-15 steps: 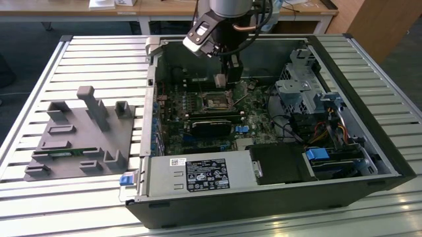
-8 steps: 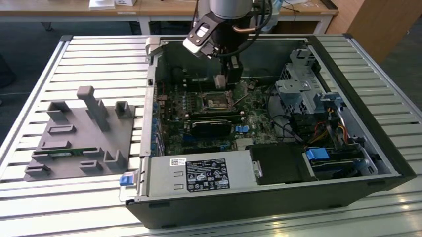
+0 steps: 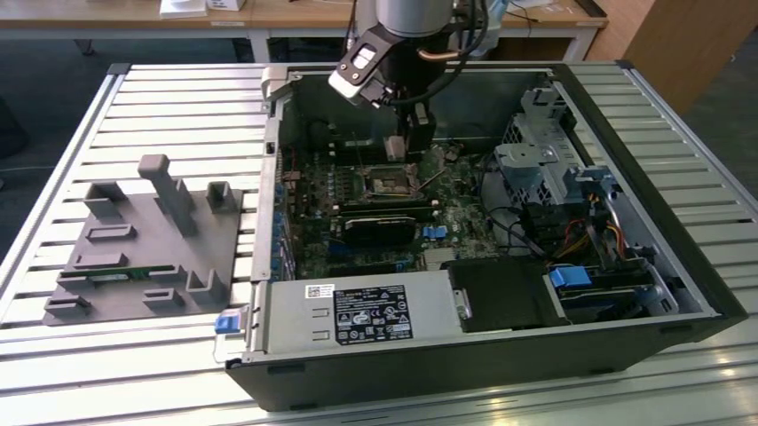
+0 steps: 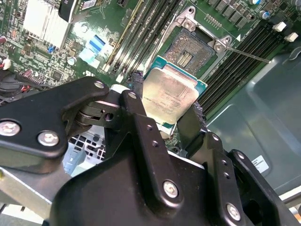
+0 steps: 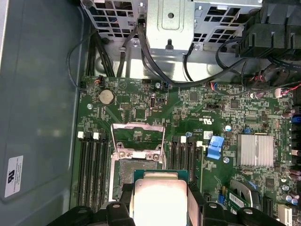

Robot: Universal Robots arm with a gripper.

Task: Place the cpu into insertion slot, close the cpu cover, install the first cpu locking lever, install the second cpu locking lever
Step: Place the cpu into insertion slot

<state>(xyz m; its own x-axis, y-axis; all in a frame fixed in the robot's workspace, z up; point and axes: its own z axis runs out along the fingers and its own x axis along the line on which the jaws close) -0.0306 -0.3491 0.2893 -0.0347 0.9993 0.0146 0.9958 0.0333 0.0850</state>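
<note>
Silvery cpu (image 4: 171, 92) is gripped by the end effector (image 4: 165, 106) over the insertion slot (image 4: 188, 49); damage could be caused by tilt.

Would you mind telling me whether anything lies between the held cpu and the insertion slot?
Nothing visible does. The gripper holds the cpu close to the insertion slot, whose dark centre lies uncovered in the second wrist view. The cpu cover is swung open, off the opening.

Open computer case (image 3: 474, 382) on slatted table (image 3: 177, 98); grey fixture block (image 3: 142, 240) beside it, exterior view's left.
</note>
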